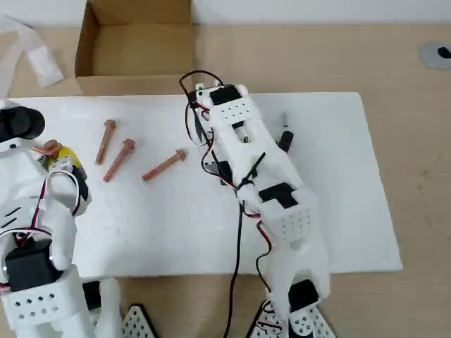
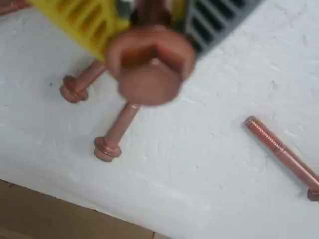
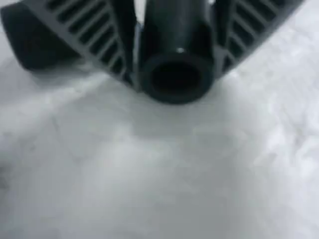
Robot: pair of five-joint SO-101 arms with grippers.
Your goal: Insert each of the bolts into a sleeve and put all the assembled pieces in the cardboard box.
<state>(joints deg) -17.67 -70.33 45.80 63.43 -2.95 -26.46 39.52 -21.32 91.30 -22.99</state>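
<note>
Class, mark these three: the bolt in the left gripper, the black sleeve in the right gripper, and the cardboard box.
held bolt point(image 2: 149, 67): left wrist view, on its flanged head.
black sleeve point(image 3: 173, 97): right wrist view, rim of its open end.
cardboard box point(image 1: 84, 42): high view, a side wall.

bright, even light — a soft shadow under the held sleeve point(image 3: 174, 74).

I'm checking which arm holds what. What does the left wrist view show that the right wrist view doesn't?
Left wrist view: the left gripper shut on a copper bolt, head toward the camera, plus loose bolts and a strip of brown table. Right wrist view: the right gripper shut on a black sleeve, open end toward the camera, with a second sleeve lying nearby. Both: the white foam sheet underneath.
</note>
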